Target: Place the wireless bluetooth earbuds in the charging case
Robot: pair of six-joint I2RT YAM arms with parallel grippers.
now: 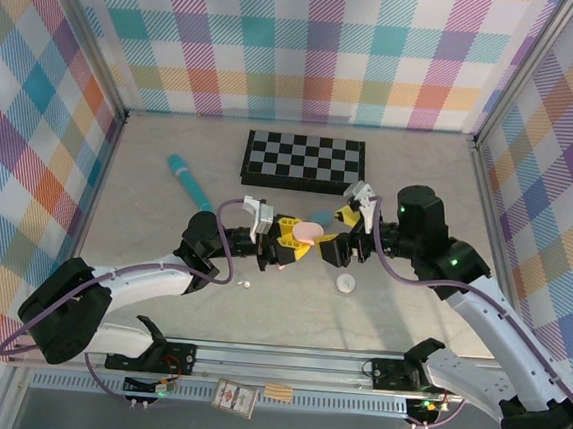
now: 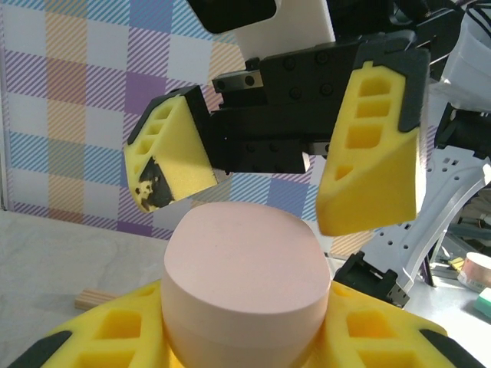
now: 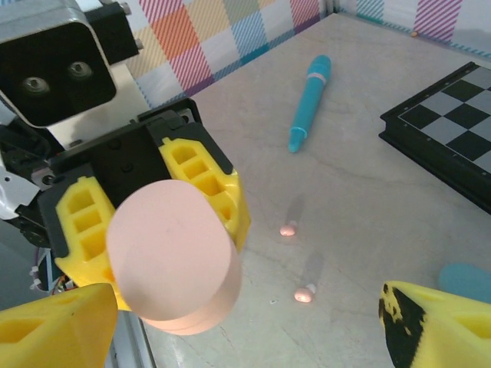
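Note:
A pink pebble-like charging case [image 2: 242, 284], lid down, is held above the table with my left gripper [image 2: 242, 337] shut on its lower half. The top view has this case [image 1: 310, 231] at mid-table. My right gripper [image 2: 265, 203] is open; its yellow fingers [image 2: 372, 146] flank the top of the case without touching it. In the right wrist view the case [image 3: 173, 253] sits between the left gripper's fingers [image 3: 211, 188], and my right gripper [image 3: 245, 330] stands wide. Two pink earbuds [image 3: 288, 229] [image 3: 304, 294] lie on the table below.
A teal pen-like stick [image 1: 189, 181] lies at the back left, and a folded chessboard [image 1: 304, 161] sits at the back middle. A small white round piece [image 1: 346, 282] and a tiny white bud [image 1: 243, 285] lie near the front. A pale blue object [image 3: 468, 280] lies near the chessboard.

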